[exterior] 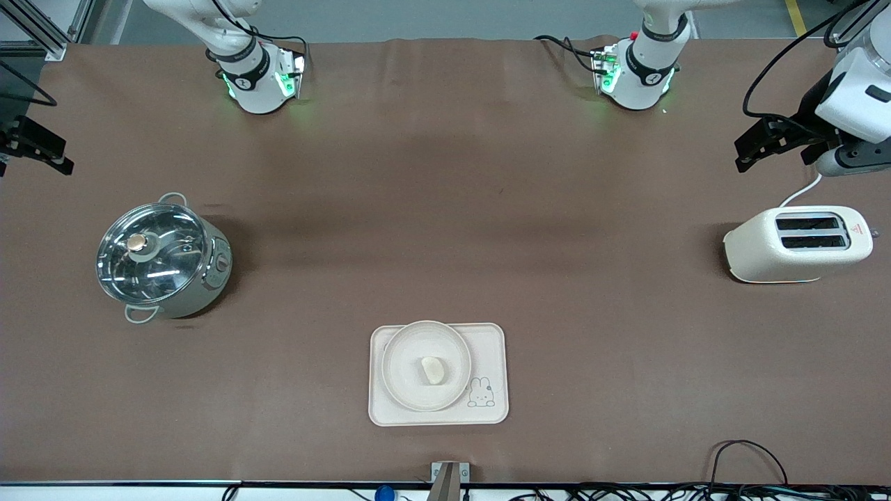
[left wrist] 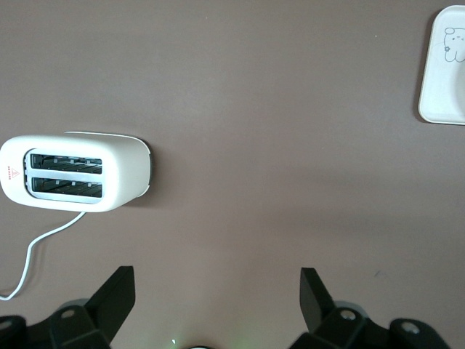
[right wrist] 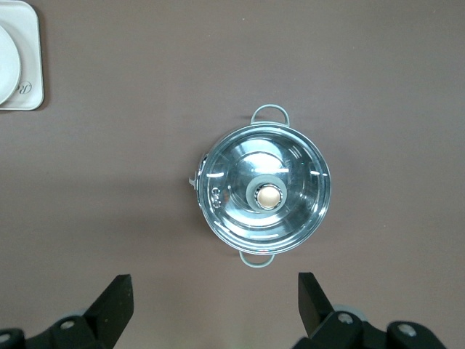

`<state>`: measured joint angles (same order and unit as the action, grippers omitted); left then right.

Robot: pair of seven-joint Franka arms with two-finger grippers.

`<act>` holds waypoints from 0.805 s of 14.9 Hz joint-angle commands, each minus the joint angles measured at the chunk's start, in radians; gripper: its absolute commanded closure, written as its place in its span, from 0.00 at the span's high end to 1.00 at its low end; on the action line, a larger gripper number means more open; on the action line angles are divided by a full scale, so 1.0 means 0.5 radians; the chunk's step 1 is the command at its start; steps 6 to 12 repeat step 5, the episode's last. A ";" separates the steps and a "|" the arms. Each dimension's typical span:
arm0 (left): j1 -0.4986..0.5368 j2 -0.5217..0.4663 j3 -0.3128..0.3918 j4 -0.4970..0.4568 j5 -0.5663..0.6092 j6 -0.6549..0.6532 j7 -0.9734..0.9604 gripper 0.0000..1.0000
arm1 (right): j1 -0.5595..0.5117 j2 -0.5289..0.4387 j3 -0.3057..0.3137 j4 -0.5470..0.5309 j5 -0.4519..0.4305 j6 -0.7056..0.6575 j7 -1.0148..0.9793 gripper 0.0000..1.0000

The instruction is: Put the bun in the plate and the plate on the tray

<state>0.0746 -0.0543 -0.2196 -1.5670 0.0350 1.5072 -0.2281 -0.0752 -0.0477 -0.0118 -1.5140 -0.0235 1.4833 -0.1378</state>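
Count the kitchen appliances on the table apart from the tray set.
2: a lidded pot toward the right arm's end of the table, and a white toaster toward the left arm's end. None looks hidden.

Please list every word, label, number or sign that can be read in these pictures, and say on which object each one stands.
No text can be read with certainty.
Tray: a small bunny drawing in one corner.
Toaster: a red warning triangle sign on its top, with red print beside it, too small to read.
Pot: marks on the glass lid, unreadable.
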 commanded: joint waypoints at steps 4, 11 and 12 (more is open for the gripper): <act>0.001 0.017 -0.009 0.051 -0.024 -0.048 0.039 1.00 | -0.077 -0.043 0.014 -0.080 -0.024 0.012 -0.068 1.00; 0.001 0.017 -0.009 0.051 -0.024 -0.057 0.042 1.00 | -0.080 -0.040 0.014 -0.080 -0.024 0.019 -0.068 1.00; 0.001 0.017 -0.009 0.051 -0.024 -0.057 0.042 1.00 | -0.080 -0.040 0.014 -0.080 -0.024 0.019 -0.068 1.00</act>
